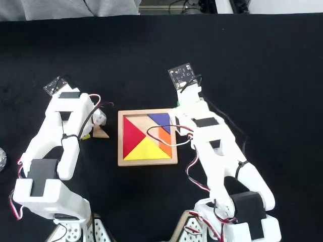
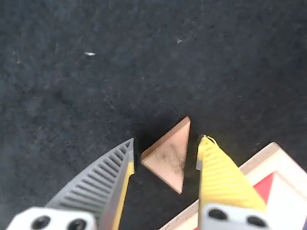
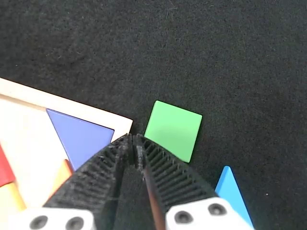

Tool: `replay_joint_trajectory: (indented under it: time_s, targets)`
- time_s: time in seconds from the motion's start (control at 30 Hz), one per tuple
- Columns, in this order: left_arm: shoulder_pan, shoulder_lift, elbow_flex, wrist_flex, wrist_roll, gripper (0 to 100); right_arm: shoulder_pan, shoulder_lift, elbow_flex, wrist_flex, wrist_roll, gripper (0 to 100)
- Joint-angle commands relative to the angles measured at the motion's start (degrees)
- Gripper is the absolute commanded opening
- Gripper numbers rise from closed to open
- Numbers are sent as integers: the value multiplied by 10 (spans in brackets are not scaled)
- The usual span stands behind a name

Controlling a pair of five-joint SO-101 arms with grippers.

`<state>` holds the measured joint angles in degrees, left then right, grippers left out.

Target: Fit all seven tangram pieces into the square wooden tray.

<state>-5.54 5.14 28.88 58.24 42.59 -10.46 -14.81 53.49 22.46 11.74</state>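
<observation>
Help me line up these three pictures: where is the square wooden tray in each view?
High view: the wooden tray lies near the picture's middle.
Left wrist view: one corner of it sits beside the yellow finger.
Right wrist view: its rim corner sits by the green square.
Shared landmark: the red triangle lying in the tray, seen in all three.

Black table (image 1: 262,60), wooden tray (image 1: 120,138), brown triangle (image 2: 168,155), green square (image 3: 173,129), blue triangle (image 3: 233,191)
</observation>
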Motion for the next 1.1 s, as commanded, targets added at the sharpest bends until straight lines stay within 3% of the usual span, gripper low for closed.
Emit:
replay_joint_trajectory:
  time_s: [0.0,0.8,1.07]
  targets:
    - [2,-6,0,-18,-3,213,5,-27,-2,-11,-5,11]
    - [26,-4,21,-35,33,213,-6,-27,-1,-9,-5,11]
    - [20,77,-26,-18,33,213,-6,-27,-1,-9,-5,11]
